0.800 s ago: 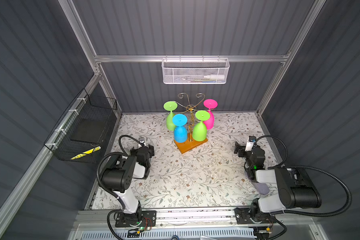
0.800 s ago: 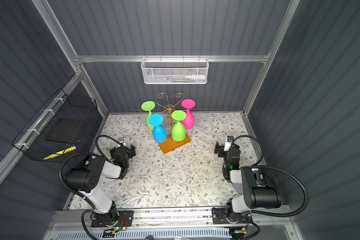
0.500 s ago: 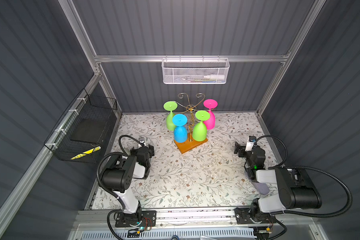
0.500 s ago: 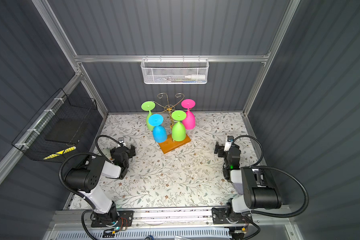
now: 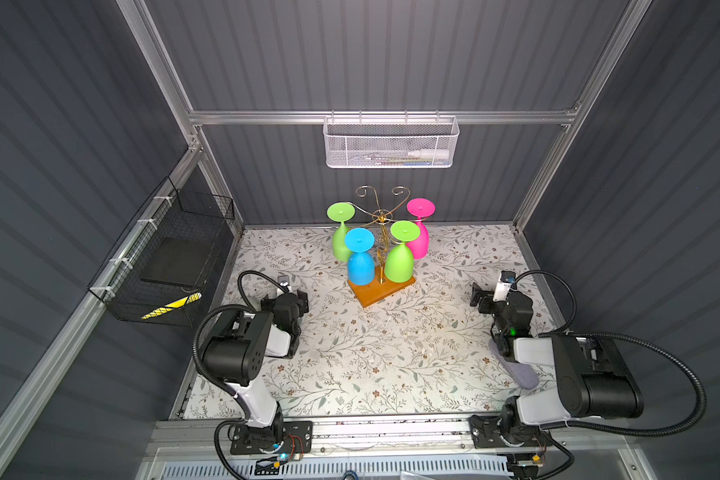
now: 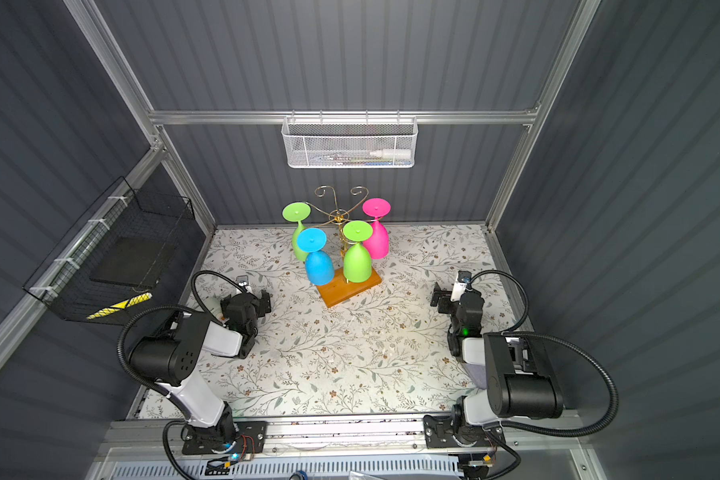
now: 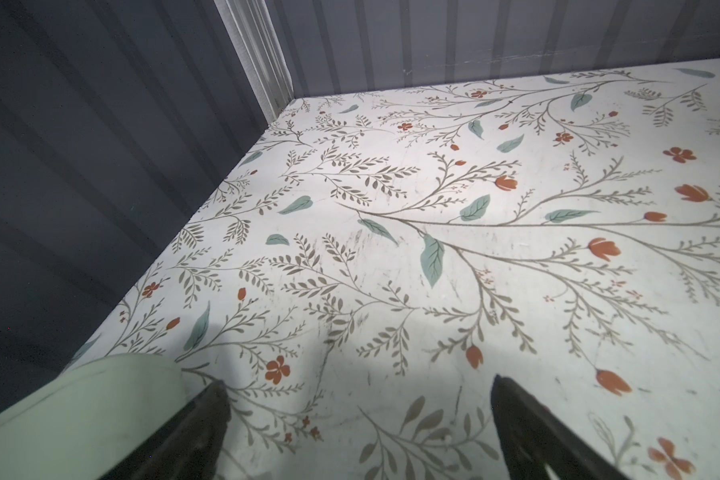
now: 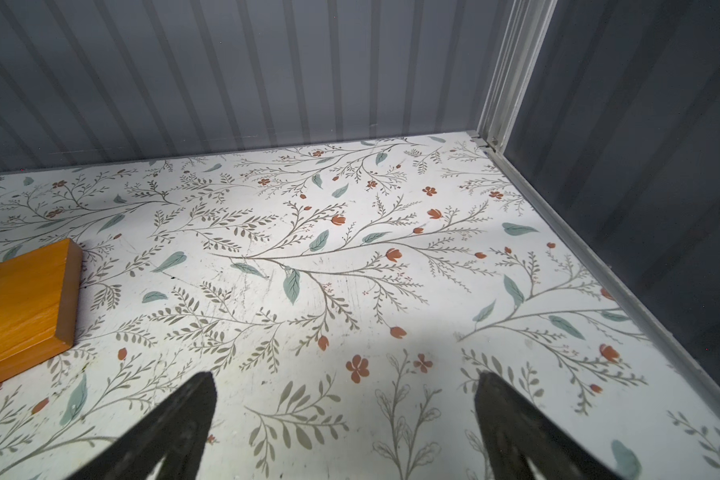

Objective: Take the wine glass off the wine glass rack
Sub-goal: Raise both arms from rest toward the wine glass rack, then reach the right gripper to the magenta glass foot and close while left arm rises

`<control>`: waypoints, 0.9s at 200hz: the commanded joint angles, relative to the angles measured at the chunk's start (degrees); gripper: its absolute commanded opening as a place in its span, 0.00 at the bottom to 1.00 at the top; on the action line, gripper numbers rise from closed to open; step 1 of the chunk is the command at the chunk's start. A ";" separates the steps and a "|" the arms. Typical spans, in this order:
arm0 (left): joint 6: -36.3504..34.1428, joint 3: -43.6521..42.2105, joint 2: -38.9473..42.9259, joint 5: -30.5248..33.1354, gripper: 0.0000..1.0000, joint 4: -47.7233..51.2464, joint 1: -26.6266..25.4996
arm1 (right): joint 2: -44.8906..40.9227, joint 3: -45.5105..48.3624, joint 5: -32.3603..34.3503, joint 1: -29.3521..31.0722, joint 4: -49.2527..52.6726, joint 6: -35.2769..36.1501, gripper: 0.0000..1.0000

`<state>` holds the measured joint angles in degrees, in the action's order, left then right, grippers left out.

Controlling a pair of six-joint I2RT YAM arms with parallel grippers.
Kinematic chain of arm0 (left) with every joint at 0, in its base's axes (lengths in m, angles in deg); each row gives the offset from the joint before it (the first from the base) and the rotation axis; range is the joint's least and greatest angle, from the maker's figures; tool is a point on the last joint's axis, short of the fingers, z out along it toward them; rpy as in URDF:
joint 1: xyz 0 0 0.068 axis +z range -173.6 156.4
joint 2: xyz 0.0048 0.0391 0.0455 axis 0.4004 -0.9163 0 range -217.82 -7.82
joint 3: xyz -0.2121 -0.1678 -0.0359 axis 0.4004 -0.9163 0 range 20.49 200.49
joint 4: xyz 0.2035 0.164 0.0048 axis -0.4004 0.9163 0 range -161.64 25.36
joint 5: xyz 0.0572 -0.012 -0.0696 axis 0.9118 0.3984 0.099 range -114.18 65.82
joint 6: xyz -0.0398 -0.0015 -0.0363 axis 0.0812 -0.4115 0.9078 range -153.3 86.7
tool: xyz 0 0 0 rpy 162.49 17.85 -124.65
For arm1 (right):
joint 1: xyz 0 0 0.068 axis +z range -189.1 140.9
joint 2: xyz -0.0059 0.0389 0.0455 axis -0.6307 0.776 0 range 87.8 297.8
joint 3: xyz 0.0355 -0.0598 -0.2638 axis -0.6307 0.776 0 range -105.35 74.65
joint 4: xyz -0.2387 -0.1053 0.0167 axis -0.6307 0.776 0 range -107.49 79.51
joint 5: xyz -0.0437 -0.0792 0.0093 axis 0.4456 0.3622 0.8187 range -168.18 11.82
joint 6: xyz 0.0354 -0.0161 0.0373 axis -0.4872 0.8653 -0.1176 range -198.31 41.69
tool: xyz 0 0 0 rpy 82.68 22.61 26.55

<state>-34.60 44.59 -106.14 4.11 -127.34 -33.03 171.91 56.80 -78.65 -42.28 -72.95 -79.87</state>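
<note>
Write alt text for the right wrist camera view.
The right gripper hangs open and empty above the floral tabletop. Only a corner of the wine glass rack, its orange-brown wooden base, shows; no glasses in frame. Grey ribbed walls stand behind.

Four wine glasses (image 5: 399, 262), one wine glass rack (image 5: 375, 293), two baskets (image 5: 389, 145)

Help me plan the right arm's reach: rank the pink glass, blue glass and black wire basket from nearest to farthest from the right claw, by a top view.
1. Pink glass, right rear of the rack, nearest the right claw.
2. Blue glass, front left of the rack.
3. Black wire basket, on the left wall.
</note>
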 commanded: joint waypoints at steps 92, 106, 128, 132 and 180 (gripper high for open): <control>14.00 5.15 29.99 -0.25 1.00 20.63 0.11 | -23.33 -13.69 -7.08 0.27 39.06 -26.49 0.99; 16.20 5.32 34.37 -2.17 1.00 21.51 0.11 | -22.94 -13.17 -15.47 -0.29 36.31 -28.27 0.99; 13.70 8.68 38.50 -6.56 1.00 26.45 0.11 | -23.59 -14.19 -23.52 -0.08 33.37 -35.16 0.98; 13.13 9.54 39.02 -6.94 1.00 28.05 0.10 | -23.79 -14.65 -23.80 -0.03 33.39 -36.38 0.97; 11.11 14.76 42.79 -8.77 1.00 36.23 0.11 | -24.24 -25.83 -24.45 4.21 39.99 -43.67 0.93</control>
<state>-22.16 57.22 -65.11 -2.01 -96.33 -33.03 148.55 36.98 -99.53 -40.53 -34.44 -117.11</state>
